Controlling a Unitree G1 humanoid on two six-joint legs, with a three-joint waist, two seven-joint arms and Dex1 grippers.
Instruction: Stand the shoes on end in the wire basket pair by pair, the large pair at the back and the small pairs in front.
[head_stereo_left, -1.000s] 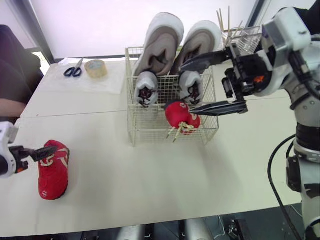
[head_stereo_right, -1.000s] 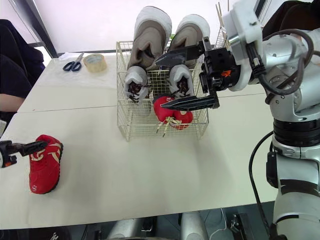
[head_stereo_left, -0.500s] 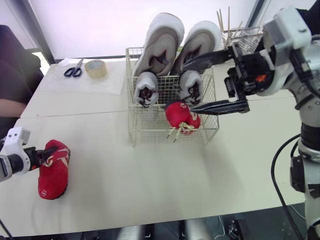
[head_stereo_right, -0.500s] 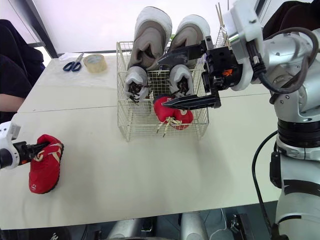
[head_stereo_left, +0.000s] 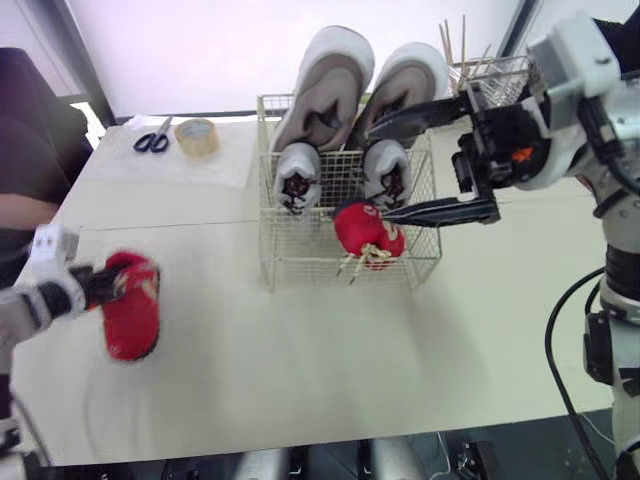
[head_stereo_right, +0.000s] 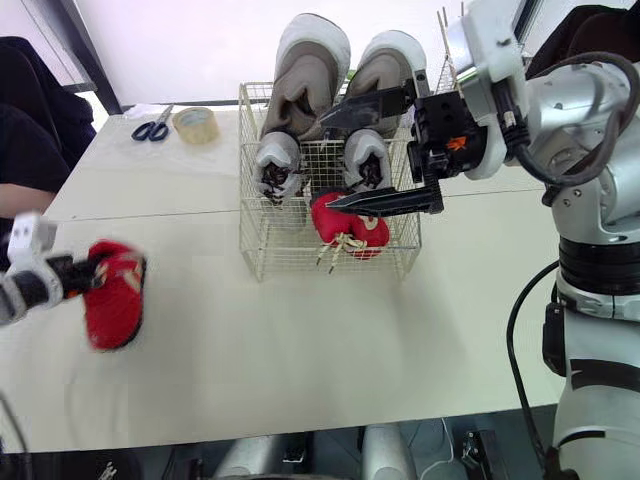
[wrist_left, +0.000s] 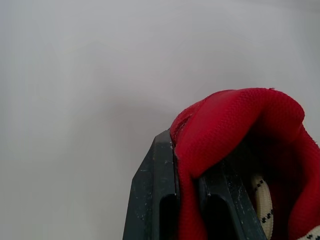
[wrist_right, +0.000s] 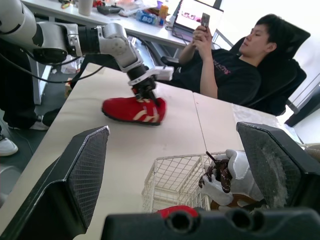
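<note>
- Red mesh, near left: the loose red shoe (head_stereo_left: 132, 318) is over the table (head_stereo_left: 300, 360), well apart from the basket. It is blurred in the head views, so I cannot tell whether it is off the surface.
- The left gripper (wrist_left: 185, 160) pinches its heel collar, one finger inside the shoe and one outside against the fabric.
- Wire basket (head_stereo_left: 266, 235) at mid-table. In the front row, right side, the other red shoe (head_stereo_left: 367, 230) stands roughly on end, its laces hanging out through the mesh.
- The right gripper (head_stereo_left: 383, 170) hangs over the basket's right half, fingers spread wide, holding nothing.
- Middle row: small grey pair (head_stereo_left: 297, 175), both on end, side by side.
- Back row: large beige pair (head_stereo_left: 325, 85), upright, soles rising above the rim.
- Far left of the table: scissors (head_stereo_left: 153, 140) and a roll of tape (head_stereo_left: 197, 136), not part of the job.
- Progress, as judged: two pairs are done and the red pair is half done. What is left is to carry the loose shoe across and stand it in the front row, left of its mate.
- The open right gripper looks to be clear of that drop and can likely stay where it is.
</note>
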